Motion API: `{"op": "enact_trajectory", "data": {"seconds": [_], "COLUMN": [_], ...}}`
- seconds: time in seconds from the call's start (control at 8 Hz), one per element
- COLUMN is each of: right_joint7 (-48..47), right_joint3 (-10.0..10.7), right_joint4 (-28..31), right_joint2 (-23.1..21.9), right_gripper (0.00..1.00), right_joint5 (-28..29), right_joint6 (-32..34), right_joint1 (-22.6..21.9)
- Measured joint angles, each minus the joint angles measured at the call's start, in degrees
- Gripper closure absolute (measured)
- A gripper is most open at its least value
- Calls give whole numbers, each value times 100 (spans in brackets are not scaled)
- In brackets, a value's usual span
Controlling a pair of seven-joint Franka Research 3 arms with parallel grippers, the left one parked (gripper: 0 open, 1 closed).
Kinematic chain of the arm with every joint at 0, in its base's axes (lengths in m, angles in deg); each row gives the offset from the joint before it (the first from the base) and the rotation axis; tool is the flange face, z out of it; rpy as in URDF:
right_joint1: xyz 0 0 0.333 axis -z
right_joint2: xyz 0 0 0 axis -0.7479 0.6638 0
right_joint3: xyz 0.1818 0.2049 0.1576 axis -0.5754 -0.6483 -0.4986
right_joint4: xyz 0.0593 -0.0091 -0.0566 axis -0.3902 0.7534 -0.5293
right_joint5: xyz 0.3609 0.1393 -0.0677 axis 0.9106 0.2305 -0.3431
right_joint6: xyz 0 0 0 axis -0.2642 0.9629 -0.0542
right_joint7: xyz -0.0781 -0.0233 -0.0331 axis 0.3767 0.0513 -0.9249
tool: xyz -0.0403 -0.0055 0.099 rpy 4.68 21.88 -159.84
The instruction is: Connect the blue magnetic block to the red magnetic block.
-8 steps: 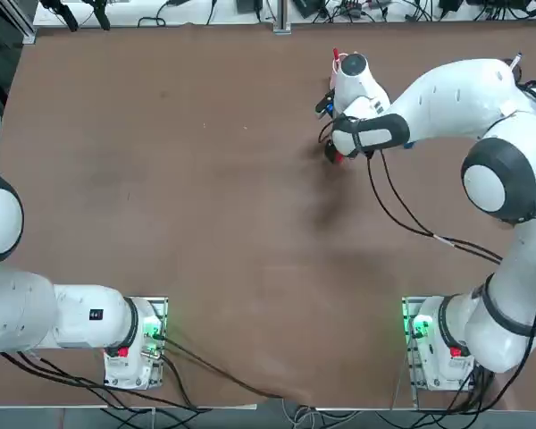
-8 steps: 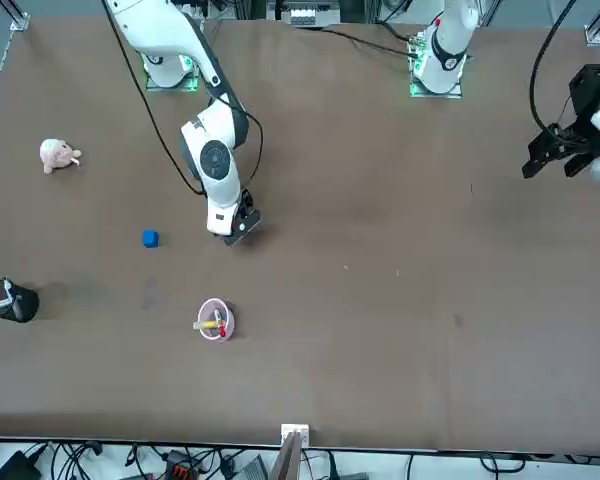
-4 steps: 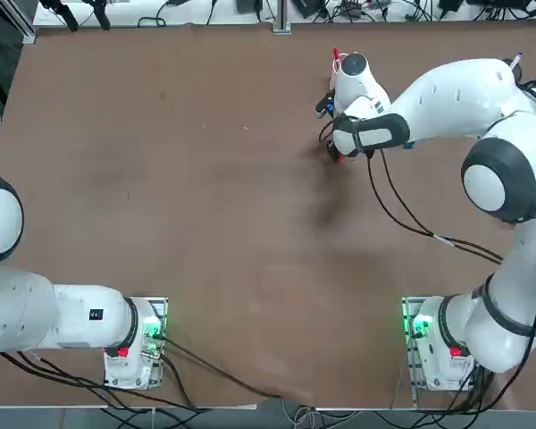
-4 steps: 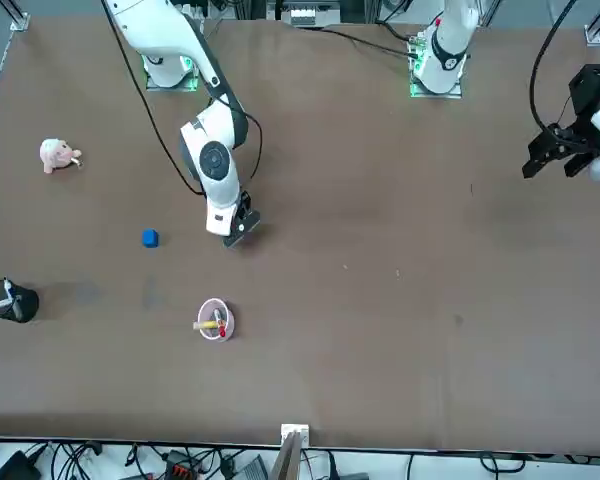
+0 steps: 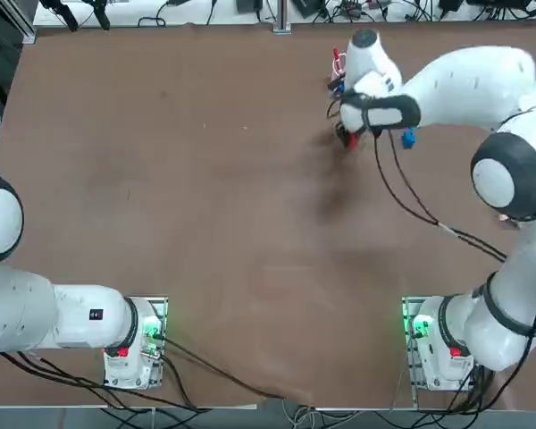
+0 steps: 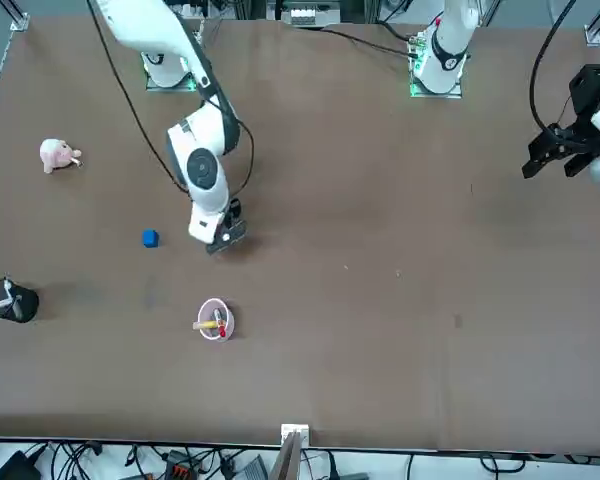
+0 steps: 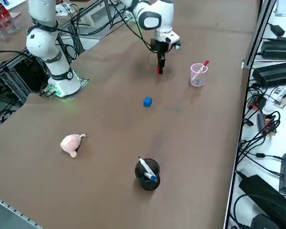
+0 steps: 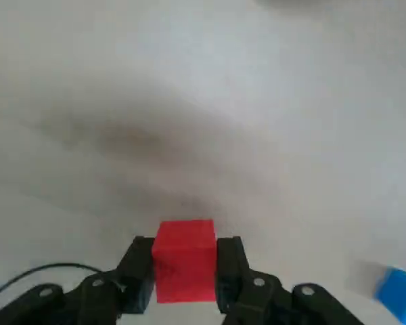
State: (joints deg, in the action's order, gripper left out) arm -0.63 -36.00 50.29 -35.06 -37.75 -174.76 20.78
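Your right gripper (image 8: 184, 271) has its fingers (image 8: 229, 261) clamped on the red magnetic block (image 8: 184, 261), just above the tabletop (image 5: 205, 206), with the blue magnetic block (image 6: 150, 238) near. Approach crooked and the magnets may snap askew. The wrist and right side views show the grip; the front view hides red.

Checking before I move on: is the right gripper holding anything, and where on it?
Yes. The right gripper is shut on the red magnetic block, its fingers clamping two opposite side faces.

Red magnetic block (image 8: 185, 261) clamped in pincer (image 8: 184, 265); blue magnetic block (image 7: 147, 101) on table.
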Motion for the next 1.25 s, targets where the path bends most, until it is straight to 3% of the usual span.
{"op": "enact_trajectory", "data": {"seconds": [0.25, 0.5, 0.75, 1.25], "right_joint7": [666, 351, -734, -3818], "right_joint3": [9, 17, 20, 17], "right_joint4": [-142, -145, -150, -150], "right_joint2": [-131, -146, -211, -290], "right_gripper": [52, 52, 52, 52], "right_joint5": [-4, 10, 12, 23], "right_joint6": [298, 395, 545, 855], "right_joint1": [416, 690, 903, 1035]}}
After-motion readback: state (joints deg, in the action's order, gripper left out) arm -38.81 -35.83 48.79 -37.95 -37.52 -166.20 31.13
